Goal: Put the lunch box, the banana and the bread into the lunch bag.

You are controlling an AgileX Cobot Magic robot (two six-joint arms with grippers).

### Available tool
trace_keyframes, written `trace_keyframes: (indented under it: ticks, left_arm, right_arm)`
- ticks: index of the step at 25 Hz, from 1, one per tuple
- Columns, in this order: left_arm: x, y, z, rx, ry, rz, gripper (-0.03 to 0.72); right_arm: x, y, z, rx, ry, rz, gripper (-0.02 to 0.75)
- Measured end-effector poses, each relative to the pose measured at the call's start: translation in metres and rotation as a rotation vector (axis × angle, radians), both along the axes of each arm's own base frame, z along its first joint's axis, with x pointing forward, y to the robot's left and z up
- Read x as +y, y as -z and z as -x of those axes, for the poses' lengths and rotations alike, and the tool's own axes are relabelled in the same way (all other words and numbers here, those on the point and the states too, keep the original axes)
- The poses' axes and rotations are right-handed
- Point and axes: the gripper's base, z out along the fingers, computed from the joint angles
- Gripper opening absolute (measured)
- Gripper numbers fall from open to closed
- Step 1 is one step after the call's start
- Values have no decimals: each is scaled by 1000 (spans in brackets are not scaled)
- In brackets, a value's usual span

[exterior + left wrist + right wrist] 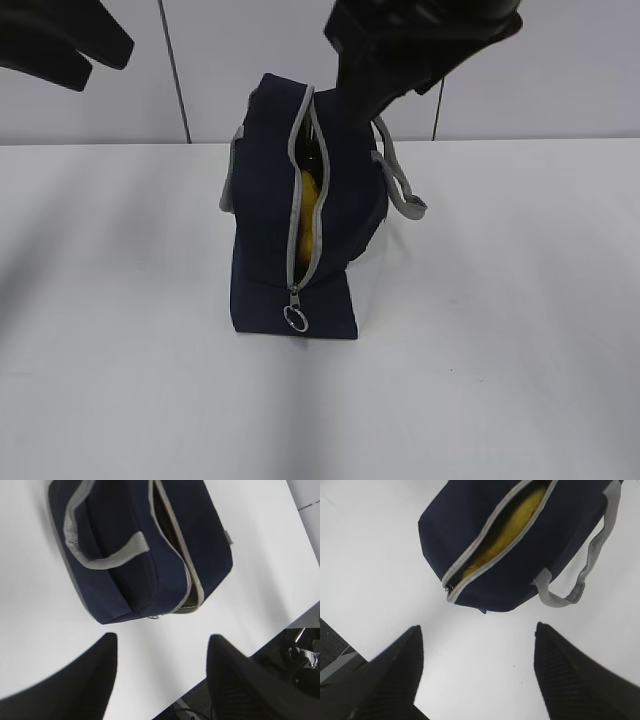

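Standing upright on a smooth white table (520,330) before a pale panelled wall, one navy fabric lunch bag (270,190) with two grey woven handles and a ring pull is seen, its grey-edged zipper slit parted. One curved yellow banana (512,522) is glimpsed inside. Both the left gripper (162,672) and the right gripper (477,672) are held empty above the table, black ridged fingers spread apart.
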Motion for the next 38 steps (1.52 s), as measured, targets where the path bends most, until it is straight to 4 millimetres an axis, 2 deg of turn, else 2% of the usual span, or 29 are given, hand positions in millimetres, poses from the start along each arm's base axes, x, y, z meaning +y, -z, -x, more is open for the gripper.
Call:
trace_keyframes:
  ticks: [5, 8, 10, 18, 21, 27, 31, 35, 38]
  left_arm:
    - [-17, -5, 11, -14, 66, -4, 396]
    - [-18, -5, 12, -14, 71, -5, 395]
    - [-18, -3, 12, -11, 70, -8, 391]
    - [-16, 27, 13, 77, 61, -43, 382]
    - [-15, 36, 13, 96, 55, -62, 382]
    - [-13, 39, 11, 75, 40, -84, 380]
    - [-12, 39, 9, 61, 31, -84, 380]
    - [-12, 39, 9, 58, 30, -91, 380]
    - [-12, 38, 8, 50, 25, -90, 380]
  right_arm:
    - [-13, 18, 20, -100, -17, -62, 510]
    - [-20, 37, 32, -183, -34, -128, 510]
    - [-24, 57, 39, -223, -43, -156, 510]
    - [-34, 119, 56, -463, -54, -309, 511]
    - [-38, 136, 61, -562, -55, -371, 510]
    - [-45, 156, 72, -628, -50, -422, 510]
    - [-46, 159, 74, -624, -50, -419, 511]
    - [-46, 164, 73, -584, -34, -418, 511]
    - [-42, 180, 68, -526, -31, -382, 510]
